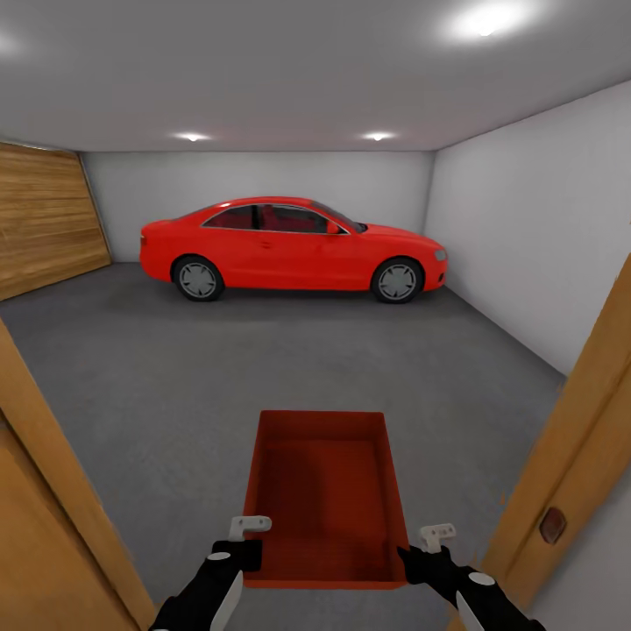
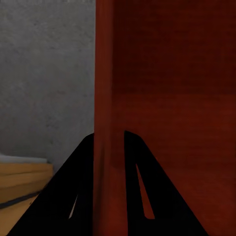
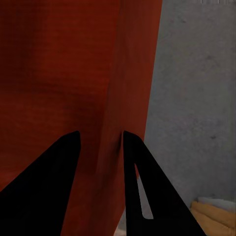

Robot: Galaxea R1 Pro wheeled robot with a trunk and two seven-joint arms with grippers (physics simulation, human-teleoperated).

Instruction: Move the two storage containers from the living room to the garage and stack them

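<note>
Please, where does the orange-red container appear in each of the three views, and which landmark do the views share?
Head view: container at bottom centre, held over the grey floor between the left end effector and the right end effector.
Left wrist view: its wall covers the right side, pinched between the fingers.
Right wrist view: its wall covers the left side, pinched likewise.
Shared landmark: the speckled grey floor.

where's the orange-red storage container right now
In the head view, the lidless orange-red storage container sits low and central, held between the left gripper and right gripper, above grey concrete floor.
</note>
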